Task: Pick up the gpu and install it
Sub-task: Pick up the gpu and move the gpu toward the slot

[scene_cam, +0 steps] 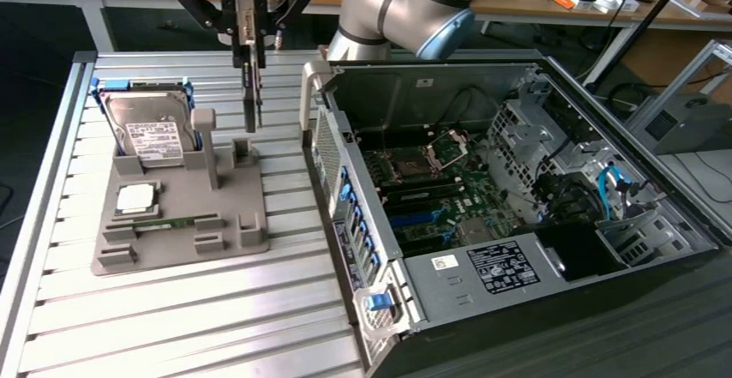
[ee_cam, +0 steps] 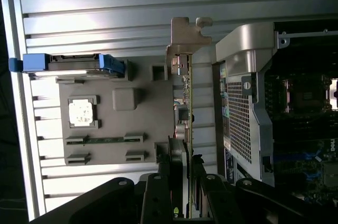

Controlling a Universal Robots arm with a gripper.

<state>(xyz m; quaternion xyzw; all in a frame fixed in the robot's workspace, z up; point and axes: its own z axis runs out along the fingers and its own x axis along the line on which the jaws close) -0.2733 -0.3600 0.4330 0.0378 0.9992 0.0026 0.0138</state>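
Two black fingers (ee_cam: pixel 160 192) of the gripper (scene_cam: pixel 254 45) are clamped on one end of the gpu (scene_cam: pixel 249 95), which hangs upright and edge-on with its silvery bracket at the end away from the fingers. Its lower end is well clear of the grey parts holder (scene_cam: pixel 246 224), where a hard drive (scene_cam: pixel 149 129) leans in its blue-cornered bay near a processor chip (scene_cam: pixel 135 196) and a narrow memory stick (scene_cam: pixel 171 221). Holder and open computer case (scene_cam: pixel 458 292), on the exterior view's right with its motherboard (scene_cam: pixel 447 198) exposed, both rest on the slatted aluminium table (scene_cam: pixel 171 318).
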